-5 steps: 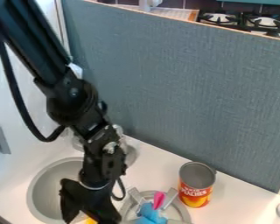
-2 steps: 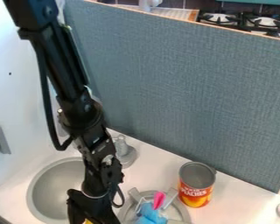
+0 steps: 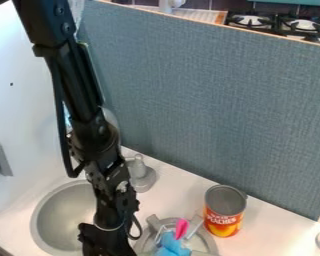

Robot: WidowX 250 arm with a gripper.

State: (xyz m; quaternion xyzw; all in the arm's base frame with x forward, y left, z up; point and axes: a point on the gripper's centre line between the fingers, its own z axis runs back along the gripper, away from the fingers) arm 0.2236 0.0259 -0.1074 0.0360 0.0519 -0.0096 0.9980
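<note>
A: Here we are at the counter (image 3: 183, 195), and the black gripper (image 3: 108, 244) hangs low at the bottom edge of the view, over the right side of the round grey sink (image 3: 54, 215)!
B: Open or closed?
A: Can't tell from here, nor whether it holds anything! Nearest on its right, a light-blue thing (image 3: 169, 246) lies on a round grey burner (image 3: 148, 244) with raised prongs.
B: And that flash of pink?
A: A pink piece (image 3: 182, 229), pointing up right at the top of the blue!
B: Who's alongside?
A: A peaches can (image 3: 224, 211), upright, just right of the burner! Up behind the arm's lower end, a grey faucet-like fixture (image 3: 141, 175).
B: And the backdrop?
A: A tall blue-grey panel (image 3: 209, 110), with black stove grates (image 3: 276, 22) beyond its top edge!
</note>
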